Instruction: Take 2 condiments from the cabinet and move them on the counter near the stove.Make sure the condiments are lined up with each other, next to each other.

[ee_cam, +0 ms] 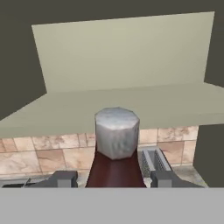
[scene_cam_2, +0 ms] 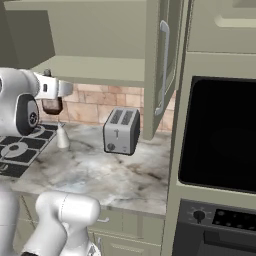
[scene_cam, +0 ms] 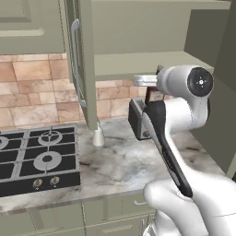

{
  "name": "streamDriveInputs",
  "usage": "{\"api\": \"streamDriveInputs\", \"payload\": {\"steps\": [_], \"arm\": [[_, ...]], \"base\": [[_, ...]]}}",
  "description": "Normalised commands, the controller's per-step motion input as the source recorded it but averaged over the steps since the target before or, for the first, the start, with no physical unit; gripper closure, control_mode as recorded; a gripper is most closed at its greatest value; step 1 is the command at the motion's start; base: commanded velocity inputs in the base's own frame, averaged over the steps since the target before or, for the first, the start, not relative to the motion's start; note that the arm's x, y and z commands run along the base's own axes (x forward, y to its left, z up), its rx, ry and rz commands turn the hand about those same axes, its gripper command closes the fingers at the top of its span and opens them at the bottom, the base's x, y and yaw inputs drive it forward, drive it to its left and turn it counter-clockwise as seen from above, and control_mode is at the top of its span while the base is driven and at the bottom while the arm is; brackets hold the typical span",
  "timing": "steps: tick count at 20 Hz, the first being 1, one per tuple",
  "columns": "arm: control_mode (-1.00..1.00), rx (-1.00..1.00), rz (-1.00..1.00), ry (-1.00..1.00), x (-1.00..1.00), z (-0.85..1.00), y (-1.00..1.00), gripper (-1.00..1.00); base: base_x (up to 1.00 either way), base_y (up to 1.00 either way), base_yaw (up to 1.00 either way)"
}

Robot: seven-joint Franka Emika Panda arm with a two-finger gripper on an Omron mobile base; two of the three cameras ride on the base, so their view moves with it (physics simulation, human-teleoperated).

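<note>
My gripper point(scene_cam: 150, 82) point(scene_cam_2: 50, 90) point(ee_cam: 114, 178) is shut on the dark red-brown condiment bottle point(scene_cam: 154, 95) point(scene_cam_2: 52, 106) point(ee_cam: 116, 168), with one finger on each side of its body. In the hand view its top looks pale grey. I hold it in the air, just in front of the open olive-green cabinet point(scene_cam: 138, 60) point(scene_cam_2: 100, 70) point(ee_cam: 122, 57), above the counter point(scene_cam: 124, 161) point(scene_cam_2: 100, 170). The white condiment bottle point(scene_cam: 98, 136) point(scene_cam_2: 62, 136), with its narrow neck, stands upright on the counter just right of the stove point(scene_cam: 37, 159) point(scene_cam_2: 20, 147).
The cabinet door point(scene_cam: 85, 69) point(scene_cam_2: 162, 65) hangs open over the counter, above the white bottle. A silver toaster point(scene_cam_2: 121, 131) point(ee_cam: 154, 159) stands against the brick wall below and beyond my hand. A black built-in oven point(scene_cam_2: 220, 135) fills the right side.
</note>
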Motion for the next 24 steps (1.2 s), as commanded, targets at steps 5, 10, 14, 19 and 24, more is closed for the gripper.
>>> {"api": "streamDriveInputs", "payload": {"steps": [5,10,14,19,24], "arm": [[-1.0,0.0,0.01,0.0,-0.02,-0.8,0.15,1.0],[-1.0,0.0,0.04,0.04,0.07,-0.65,0.19,1.0],[-1.0,0.0,0.06,0.06,0.15,-0.48,0.23,1.0],[-1.0,0.0,0.06,0.11,0.18,-0.48,0.31,1.0],[-1.0,0.0,0.05,0.16,0.22,-0.37,0.42,1.0]], "base": [[0.0,0.0,0.0],[0.0,0.0,0.0],[0.0,0.0,0.0],[0.0,0.0,0.0],[0.0,0.0,0.0]]}}
